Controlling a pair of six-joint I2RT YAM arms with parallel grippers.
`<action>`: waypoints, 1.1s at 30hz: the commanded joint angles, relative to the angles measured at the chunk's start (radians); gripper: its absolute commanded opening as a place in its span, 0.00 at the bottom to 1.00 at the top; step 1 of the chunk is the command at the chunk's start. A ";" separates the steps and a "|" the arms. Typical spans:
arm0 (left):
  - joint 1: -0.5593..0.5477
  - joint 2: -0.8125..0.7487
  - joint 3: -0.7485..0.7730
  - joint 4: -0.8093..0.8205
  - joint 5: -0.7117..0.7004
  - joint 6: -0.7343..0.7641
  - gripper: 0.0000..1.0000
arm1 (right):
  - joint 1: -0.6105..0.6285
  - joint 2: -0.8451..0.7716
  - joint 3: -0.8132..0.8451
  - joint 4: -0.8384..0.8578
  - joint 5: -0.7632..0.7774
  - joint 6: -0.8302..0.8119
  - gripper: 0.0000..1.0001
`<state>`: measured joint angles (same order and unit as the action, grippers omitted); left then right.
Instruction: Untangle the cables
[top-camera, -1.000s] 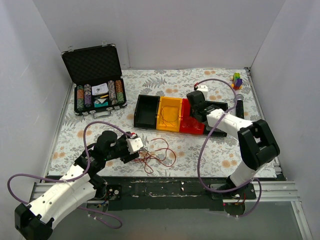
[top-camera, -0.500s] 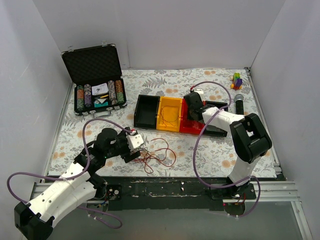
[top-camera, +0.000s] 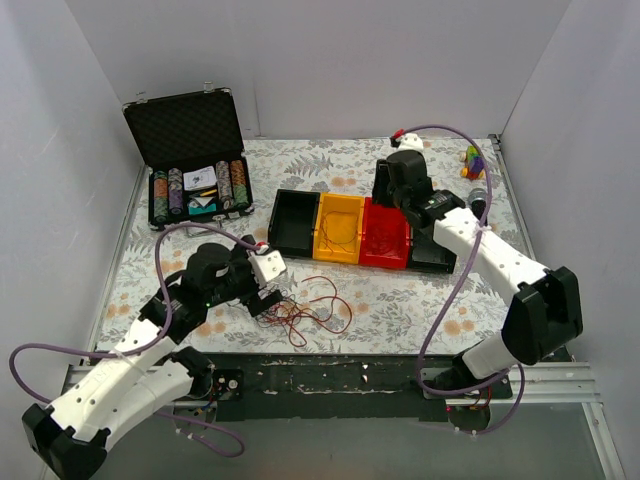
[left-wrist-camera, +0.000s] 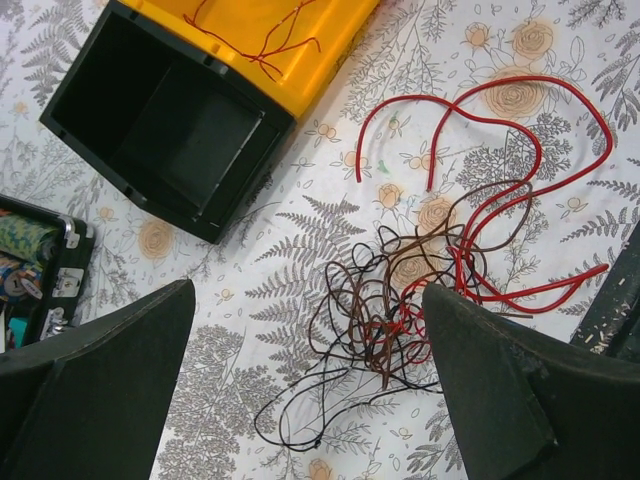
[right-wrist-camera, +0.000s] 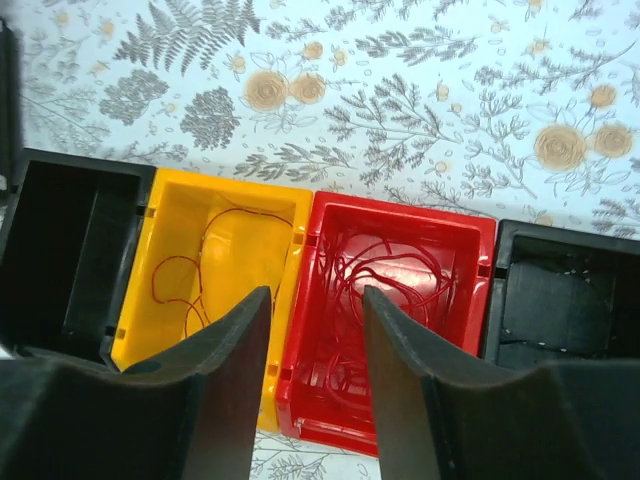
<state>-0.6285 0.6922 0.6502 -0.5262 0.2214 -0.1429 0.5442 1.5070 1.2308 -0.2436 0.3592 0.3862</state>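
On the floral tablecloth (right-wrist-camera: 400, 80), red bin (right-wrist-camera: 410, 207) and yellow bin (right-wrist-camera: 135, 310) hold thin cables (right-wrist-camera: 390, 270); left pincer (left-wrist-camera: 308, 290) and right pincer (right-wrist-camera: 316, 295) gape.

A pale tablecloth (top-camera: 320, 160) printed with grey ferns and tan roses spreads beneath my left fingers (left-wrist-camera: 90, 400) and beyond my right fingers (right-wrist-camera: 200, 400), with plain white walls (top-camera: 380, 60) ahead and at both sides, evenly lit.

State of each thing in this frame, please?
left gripper, jaws open, empty, above the cables
right gripper, jaws open, empty, above the red bin
cables, tangled heap, lying loose
poker chip case, lid open
yellow bin, holds thin red wires
red bin, holds a red wire heap
left black bin, empty
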 joint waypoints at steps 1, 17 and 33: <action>0.000 0.026 0.097 -0.075 -0.034 0.002 0.98 | 0.023 -0.054 0.068 -0.089 -0.031 -0.050 0.55; 0.018 0.128 0.394 -0.451 -0.100 0.055 0.98 | 0.256 -0.329 -0.181 -0.143 -0.060 -0.043 0.71; 0.021 -0.030 0.068 -0.174 0.108 -0.021 0.98 | 0.732 -0.331 -0.438 -0.046 -0.026 0.075 0.71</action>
<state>-0.6106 0.6861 0.7940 -0.8906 0.2253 -0.1112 1.2041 1.1728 0.7933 -0.3145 0.2768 0.4049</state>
